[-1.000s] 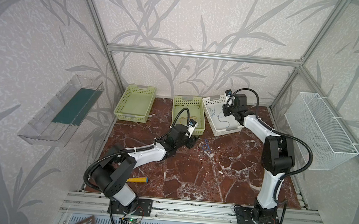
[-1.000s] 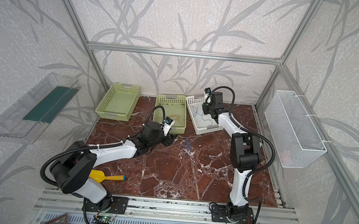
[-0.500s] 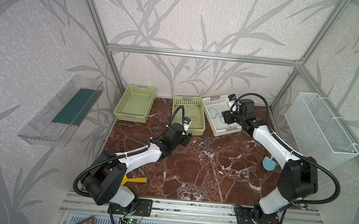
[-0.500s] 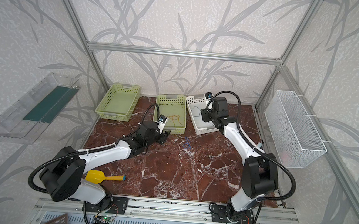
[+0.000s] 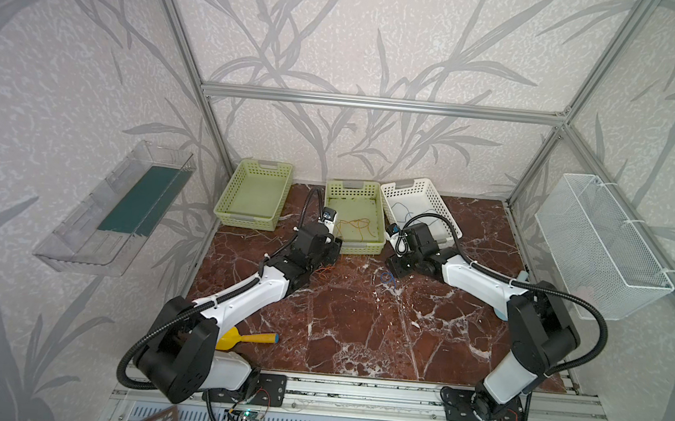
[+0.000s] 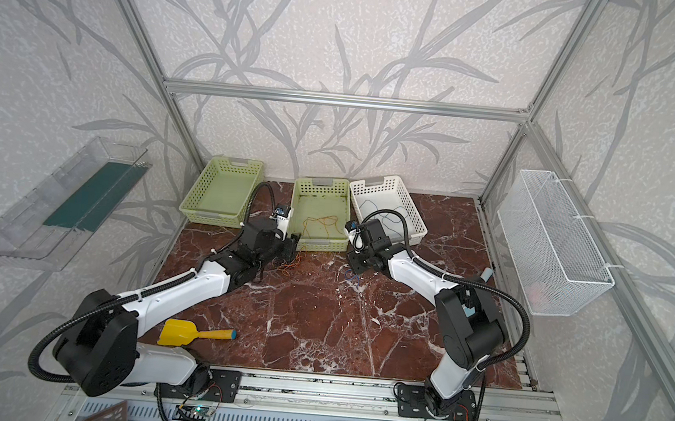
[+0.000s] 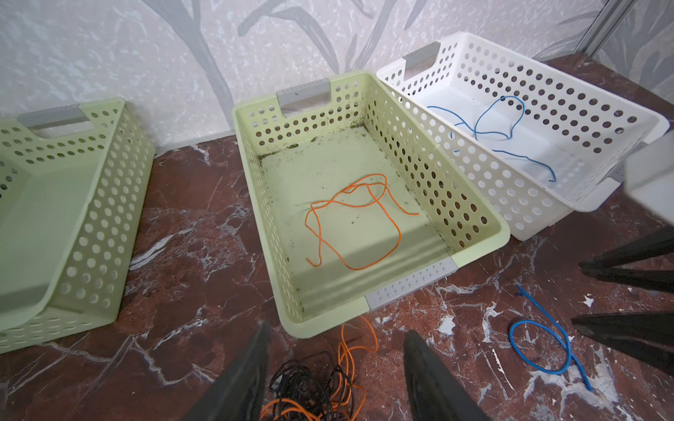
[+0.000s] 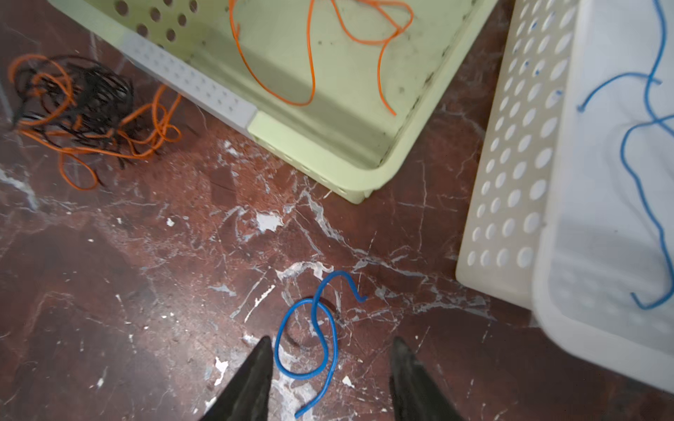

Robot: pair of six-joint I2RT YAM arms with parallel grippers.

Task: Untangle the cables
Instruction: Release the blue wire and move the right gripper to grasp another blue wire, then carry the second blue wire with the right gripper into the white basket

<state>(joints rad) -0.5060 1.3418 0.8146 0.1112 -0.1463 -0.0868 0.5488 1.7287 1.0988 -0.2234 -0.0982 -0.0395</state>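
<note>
On the marble table (image 5: 358,330), just near of the middle green basket (image 7: 437,175), much of what matters to us is hard to see from above. In both top views the left arm (image 5: 262,292) covers most of the tangle (image 7: 310,382), so only a few orange strands show beside its wrist, and the jaws are too small and dark to read there. The left wrist view cuts the tangle off at the frame edge. The right wrist view shows it whole but blurred, and we cannot count how many cables are knotted into it.

What we can make out is a tight clump of thin dark strands wound through looser orange loops, lying at the basket's near left corner. The left gripper (image 7: 337,330) has its jaws spread wide, one finger on either side of the clump, not closed on it.

To the right, apart from the tangle, a loose blue cable (image 8: 310,339) lies curled in one loop with two free ends. The right gripper (image 8: 332,340) stands over it with jaws apart. The loop sits between the fingers and we see no pinch.

One orange cable (image 7: 357,226) lies loosely looped by itself in the middle green basket, and a second blue cable (image 7: 496,131) lies in the white basket (image 7: 547,91) to its right.
</note>
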